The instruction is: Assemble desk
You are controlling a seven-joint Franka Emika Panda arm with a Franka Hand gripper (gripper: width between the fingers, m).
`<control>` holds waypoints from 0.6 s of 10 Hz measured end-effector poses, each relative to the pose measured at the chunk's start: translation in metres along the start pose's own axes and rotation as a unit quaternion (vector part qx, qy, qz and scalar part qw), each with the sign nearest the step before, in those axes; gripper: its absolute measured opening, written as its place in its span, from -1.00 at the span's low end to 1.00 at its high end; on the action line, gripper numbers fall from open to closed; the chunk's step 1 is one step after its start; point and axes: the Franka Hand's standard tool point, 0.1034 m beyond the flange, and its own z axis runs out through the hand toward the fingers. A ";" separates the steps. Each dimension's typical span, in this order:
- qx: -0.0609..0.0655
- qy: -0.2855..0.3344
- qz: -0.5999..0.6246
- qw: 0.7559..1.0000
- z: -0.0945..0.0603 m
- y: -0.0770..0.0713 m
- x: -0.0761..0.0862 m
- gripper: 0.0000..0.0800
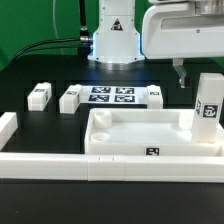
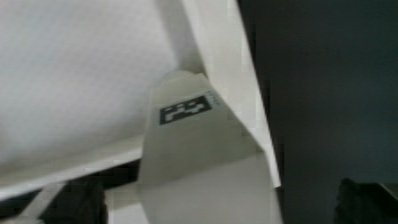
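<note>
The white tray-like tabletop (image 1: pixel 150 138) lies on the black table with its hollow side up and a tag on its front edge. One white square leg (image 1: pixel 208 100) with a tag stands upright at its end on the exterior view's right. My gripper (image 1: pixel 182 72) hangs just above and beside this leg's top. In the wrist view the tagged leg (image 2: pixel 196 140) runs down between my dark fingers (image 2: pixel 36 205), with a gap on each side, and the tabletop (image 2: pixel 89 80) lies behind it. The gripper (image 2: pixel 199 208) is open and holds nothing. Three more legs lie flat (image 1: pixel 40 95) (image 1: pixel 70 100) (image 1: pixel 155 95).
The marker board (image 1: pixel 110 97) lies behind the tabletop. A long white border rail (image 1: pixel 110 166) runs along the front and a short one (image 1: pixel 8 126) stands at the exterior view's left. The robot base (image 1: pixel 112 40) is at the back.
</note>
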 end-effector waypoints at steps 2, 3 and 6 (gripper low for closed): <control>-0.001 0.007 -0.080 0.997 0.002 0.004 0.001 0.62; 0.000 0.007 -0.096 0.995 0.003 0.004 0.001 0.59; -0.001 0.007 -0.094 0.996 0.003 0.005 0.001 -0.28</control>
